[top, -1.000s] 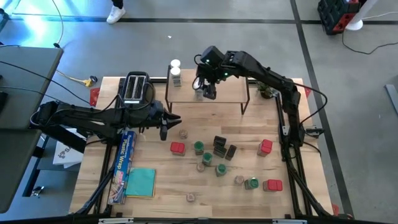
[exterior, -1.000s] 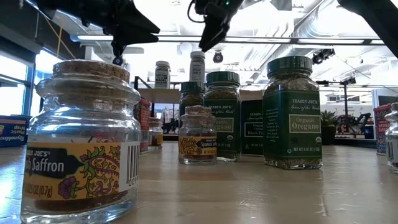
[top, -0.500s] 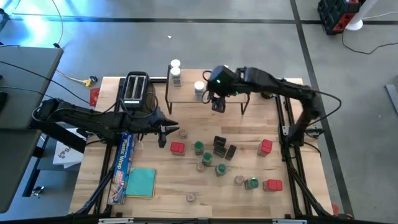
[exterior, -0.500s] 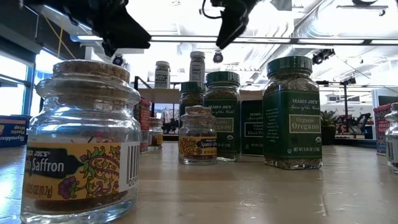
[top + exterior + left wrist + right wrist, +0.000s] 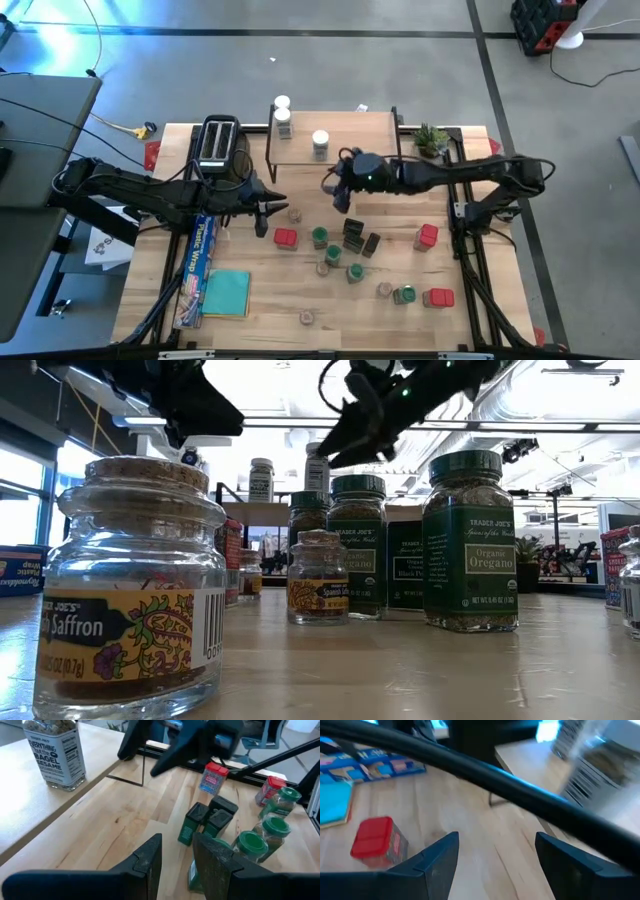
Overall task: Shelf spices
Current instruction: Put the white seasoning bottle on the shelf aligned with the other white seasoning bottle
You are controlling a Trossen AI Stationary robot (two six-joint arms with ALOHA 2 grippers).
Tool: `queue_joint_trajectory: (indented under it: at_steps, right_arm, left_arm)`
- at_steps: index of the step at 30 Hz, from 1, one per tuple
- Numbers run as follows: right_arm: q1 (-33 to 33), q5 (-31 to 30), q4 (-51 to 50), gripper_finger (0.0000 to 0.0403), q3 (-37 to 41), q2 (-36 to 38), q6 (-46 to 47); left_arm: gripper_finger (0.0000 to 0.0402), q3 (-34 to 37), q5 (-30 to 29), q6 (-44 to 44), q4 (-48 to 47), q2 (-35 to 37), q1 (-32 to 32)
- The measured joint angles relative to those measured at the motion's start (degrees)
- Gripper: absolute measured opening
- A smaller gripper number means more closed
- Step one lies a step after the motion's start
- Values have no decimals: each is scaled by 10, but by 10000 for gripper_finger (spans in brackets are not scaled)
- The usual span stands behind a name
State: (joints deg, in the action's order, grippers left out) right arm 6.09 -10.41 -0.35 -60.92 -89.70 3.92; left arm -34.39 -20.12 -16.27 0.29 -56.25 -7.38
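The shelf [image 5: 350, 132] has a light wooden top on thin black legs. Three white-lidded jars stand on it [image 5: 320, 142] [image 5: 283, 120]; one shows in the left wrist view [image 5: 52, 752]. Several spices stand on the table: red tins [image 5: 286, 238], green-lidded jars [image 5: 319, 237], black boxes [image 5: 352, 233] and tiny jars [image 5: 295, 215]. My right gripper [image 5: 333, 195] [image 5: 492, 865] hangs open and empty over the table, just off the shelf's near edge. My left gripper [image 5: 265, 215] [image 5: 177, 862] is empty, open by a narrow gap, and hovers left of a tiny jar.
A black toaster [image 5: 217, 140] stands left of the shelf. A long blue plastic wrap box [image 5: 198, 262] and a teal cloth [image 5: 227, 292] lie near the table's left edge. A small plant [image 5: 432, 140] sits at the far right. Bare wood shows along the near edge.
My right gripper has come away from the white-lidded jar on the shelf, which stays standing there. It has moved toward the table's near edge and down, off the shelf, and its arm has stretched out low. My left gripper has shifted slightly toward the near edge.
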Motion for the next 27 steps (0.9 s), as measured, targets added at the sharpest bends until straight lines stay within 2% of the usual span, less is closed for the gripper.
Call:
queue_joint_trajectory:
  at_steps: [4, 11, 15, 20, 25, 27]
  right_arm:
    - [1, -1, 92, 217, 4, -44, -13]
    - [28, -17, 86, 97, -51, -98, 1]
    - [30, -70, 60, 50, -55, -92, 3]
    - [30, -144, 22, 21, -55, -71, 18]
    - [30, -242, -16, 16, -55, -46, 43]
    - [30, -252, -25, 16, -55, -33, 51]
  left_arm:
    - [106, 0, -5, 0, 0, 0, 0]
    - [106, 0, -7, -2, 0, 0, 0]
    - [106, 0, -7, -6, -1, 0, 0]
    - [106, 0, -5, -13, -3, 0, 0]
    - [106, 0, -5, -14, -5, 0, 0]
    - [106, 0, -4, -14, -4, 0, 0]
